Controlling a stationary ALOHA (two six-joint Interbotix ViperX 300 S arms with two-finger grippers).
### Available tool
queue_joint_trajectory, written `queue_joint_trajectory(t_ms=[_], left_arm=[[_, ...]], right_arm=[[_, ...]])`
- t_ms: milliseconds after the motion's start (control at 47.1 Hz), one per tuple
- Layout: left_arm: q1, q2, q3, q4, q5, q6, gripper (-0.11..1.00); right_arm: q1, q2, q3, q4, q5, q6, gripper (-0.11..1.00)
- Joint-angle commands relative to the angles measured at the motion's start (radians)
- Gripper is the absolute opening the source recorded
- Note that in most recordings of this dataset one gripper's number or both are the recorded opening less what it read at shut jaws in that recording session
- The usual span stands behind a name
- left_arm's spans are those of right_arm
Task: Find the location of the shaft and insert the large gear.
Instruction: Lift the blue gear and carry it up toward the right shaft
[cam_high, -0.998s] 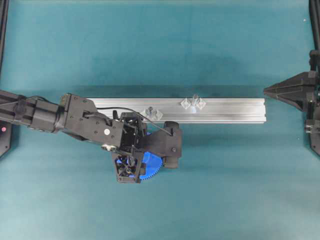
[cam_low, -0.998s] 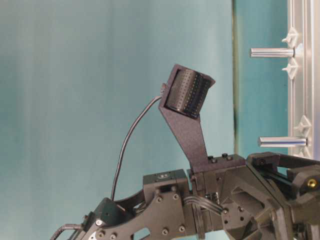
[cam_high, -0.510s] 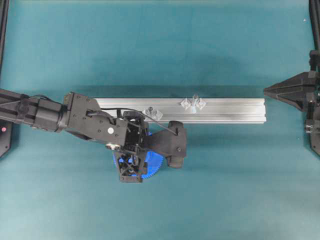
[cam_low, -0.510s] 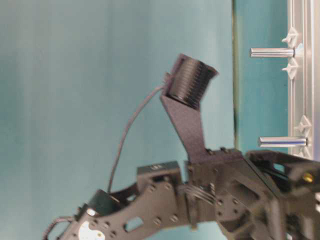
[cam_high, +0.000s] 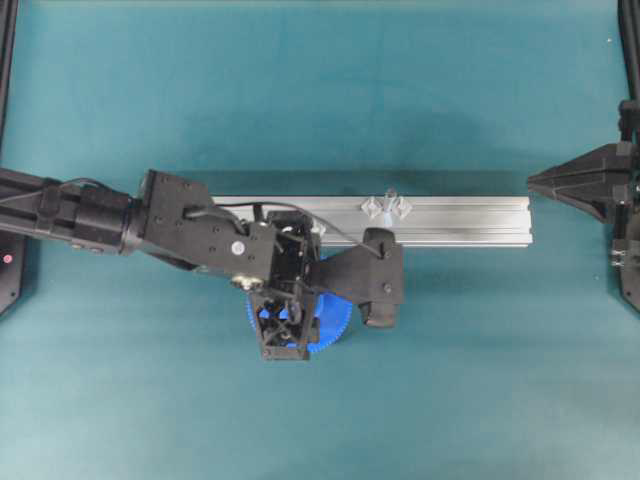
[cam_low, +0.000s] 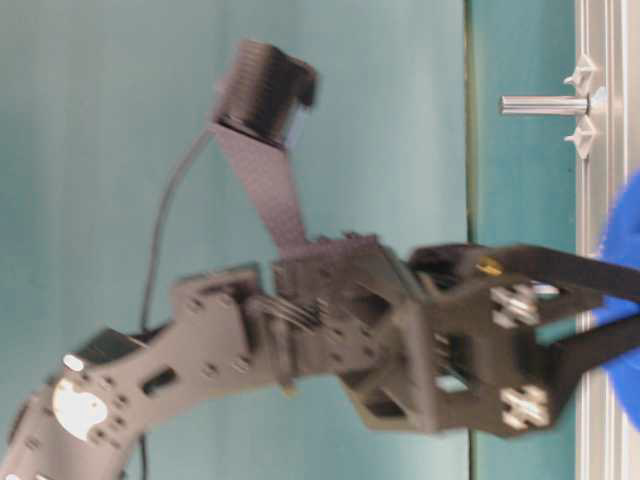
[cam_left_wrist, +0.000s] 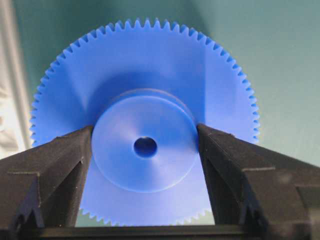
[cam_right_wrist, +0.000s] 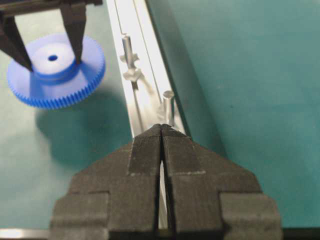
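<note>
The large gear (cam_left_wrist: 150, 65), a bright blue toothed disc, hangs flat above the mat with its shadow beneath it. My left gripper (cam_left_wrist: 145, 137) is shut on its raised hub, one finger on each side. From overhead, the gear (cam_high: 335, 325) and left gripper (cam_high: 292, 318) sit just in front of the rail (cam_high: 460, 220). The right wrist view shows the shaft (cam_right_wrist: 127, 47) as the farther thin pin on the rail, just right of the gear (cam_right_wrist: 55, 70). My arm hides the shaft in the overhead and table-level views. My right gripper (cam_right_wrist: 161, 128) is shut and empty, off the rail's right end (cam_high: 532, 182).
A second, thicker pin (cam_high: 388, 203) on a clear winged mount stands further right on the rail, also seen in the table-level view (cam_low: 545, 104) and just beyond my right gripper's tips (cam_right_wrist: 168, 102). Black frame posts (cam_high: 8, 60) stand at the table's sides.
My left arm has carried the gear to the right along the front of the rail. In the table-level view the gear has come into sight and the lower pin is now covered by the arm.
</note>
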Motion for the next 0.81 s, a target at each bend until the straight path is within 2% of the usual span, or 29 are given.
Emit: queue_joint_trajectory(t_ms=[0,786], left_arm=[[0.006,-0.040,-0.057,0.005,0.021,0.011,0.70],[0.066,-0.014,-0.258,0.005,0.144,0.126,0.70]], right_arm=[[-0.003,0.005,-0.012,-0.002,-0.008,0.008,-0.01],[-0.003,0.003,-0.012,-0.002,-0.012,0.006,-0.01]])
